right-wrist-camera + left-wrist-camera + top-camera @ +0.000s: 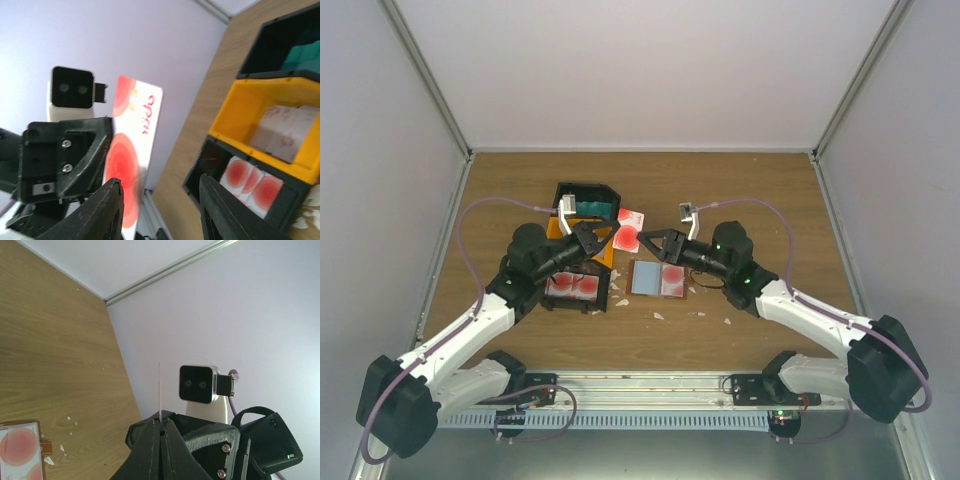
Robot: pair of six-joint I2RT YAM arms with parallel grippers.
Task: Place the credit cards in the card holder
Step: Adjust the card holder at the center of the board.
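Bright, even overhead light; soft shadows; right fingers (220,210) slightly blurred.

On the red-and-white card (139,125) clamped in your left pincer (160,421) you see red letters, but too blurred for reading.

left pincer (160,421): clamped on red-and-white card (136,125) | right pincer (160,181): jaws apart, empty

Left gripper (102,150): clamps upright red-and-white card (137,125).
Right gripper (161,210): fingers apart by that card's lower edge.
Yellow bin (235,115): pale cards (280,132).
Far black bin (260,45): teal cards (302,55).
Near black bin (197,182): red-circled cards (250,182).
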